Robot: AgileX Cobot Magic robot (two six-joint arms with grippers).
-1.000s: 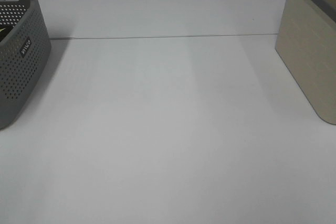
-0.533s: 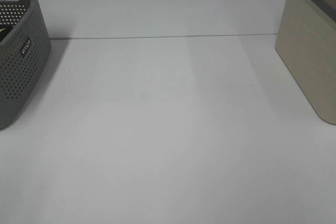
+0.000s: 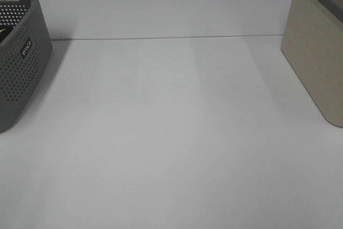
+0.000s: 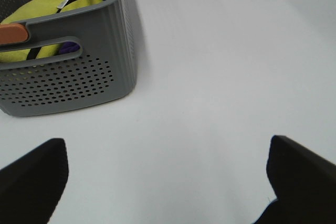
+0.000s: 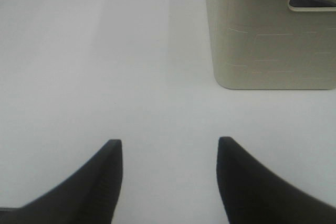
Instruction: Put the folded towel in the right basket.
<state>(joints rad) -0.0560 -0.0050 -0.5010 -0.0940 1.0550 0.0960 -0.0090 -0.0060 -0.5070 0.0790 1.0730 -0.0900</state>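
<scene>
— White table [image 3: 171, 143] lies nearest, bare between 2 baskets; why so much room?

— Probably to leave space for folding and carrying. Left gripper [image 4: 163, 177] hangs above it with jaws spread wide, holding nothing; right gripper [image 5: 169, 177] is moderately parted, also holding nothing.

— And the towel?

— No folded towel shows. Farther off, the grey basket [image 4: 79, 72] holds yellow cloth [image 4: 50, 9]. The beige basket [image 5: 273, 35], on the right, is the goal; its inside is hidden.
</scene>
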